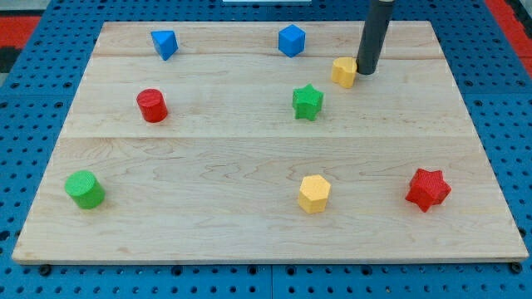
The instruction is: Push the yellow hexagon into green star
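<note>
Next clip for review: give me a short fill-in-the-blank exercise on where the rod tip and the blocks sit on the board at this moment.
1. My tip sits right beside the small yellow block, on the view's ____ side of it.
2. The green star lies toward the view's ____ from that block.
3. The yellow hexagon lies between the green cylinder and the ____ star.
4. Both blocks nearest the view's top edge are ____.

Missing words: right; bottom left; red; blue
</note>
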Tool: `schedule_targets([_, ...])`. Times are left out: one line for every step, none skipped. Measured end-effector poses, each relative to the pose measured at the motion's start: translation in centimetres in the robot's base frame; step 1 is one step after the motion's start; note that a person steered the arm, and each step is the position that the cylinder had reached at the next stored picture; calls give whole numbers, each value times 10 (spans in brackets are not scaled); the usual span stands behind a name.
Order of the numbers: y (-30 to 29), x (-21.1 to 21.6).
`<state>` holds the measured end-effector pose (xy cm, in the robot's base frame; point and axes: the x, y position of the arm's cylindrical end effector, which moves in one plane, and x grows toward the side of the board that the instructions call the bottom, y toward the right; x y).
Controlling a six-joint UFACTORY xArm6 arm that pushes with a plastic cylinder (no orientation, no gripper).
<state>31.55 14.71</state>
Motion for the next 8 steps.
schedule_targets([26, 12])
schedule_targets([40, 68])
schedule_targets([21, 108])
schedule_targets([-27, 131])
schedule_targets([-28, 168])
schedule_targets([-33, 214])
schedule_targets([-52, 267])
schedule_targets([-147, 268])
